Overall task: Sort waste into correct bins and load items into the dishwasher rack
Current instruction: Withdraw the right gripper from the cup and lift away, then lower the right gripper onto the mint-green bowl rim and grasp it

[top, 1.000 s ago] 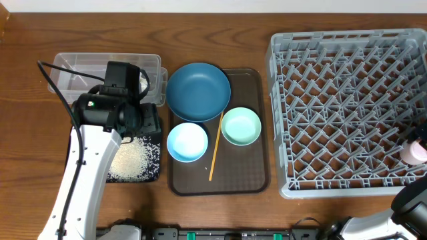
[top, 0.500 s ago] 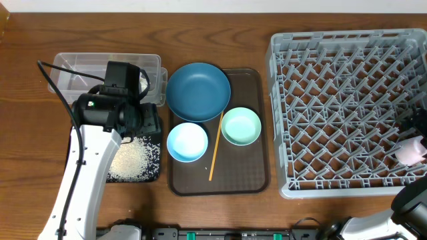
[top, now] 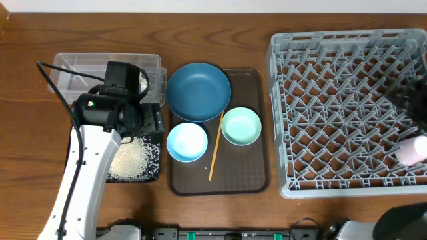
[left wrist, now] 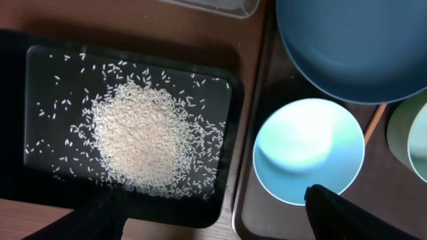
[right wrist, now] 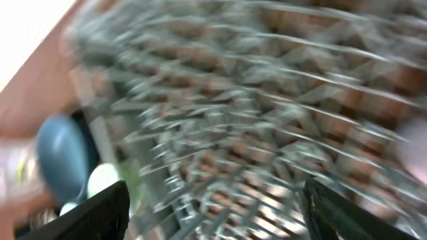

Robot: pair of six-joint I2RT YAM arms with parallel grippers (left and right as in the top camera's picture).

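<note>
The grey dishwasher rack point(top: 347, 107) fills the right side. A small pink bowl point(top: 417, 148) lies in it at the right edge. My right gripper point(top: 411, 100) is a dark blur above the rack, just beyond the pink bowl; in the right wrist view it point(right wrist: 213, 213) is open and empty over blurred pegs. My left gripper point(top: 151, 120) hovers open and empty over the black tray point(left wrist: 40, 193) holding the rice heap point(left wrist: 140, 137). On the brown tray are the dark blue plate point(top: 198, 91), light blue bowl point(top: 187, 142), mint-green bowl point(top: 241, 126) and wooden stick point(top: 216, 148). The wrapper is hidden; part of the tissue shows in the clear tub.
The clear tub point(top: 80, 70) stands behind the black tray, partly under my left arm point(top: 87, 167). The brown serving tray point(top: 247, 177) lies between the bins and the rack. Bare wooden table runs along the back edge.
My right gripper has let go of the pink bowl and moved away towards the back of the rack. The bowl stays in the rack. The left arm has not moved.
</note>
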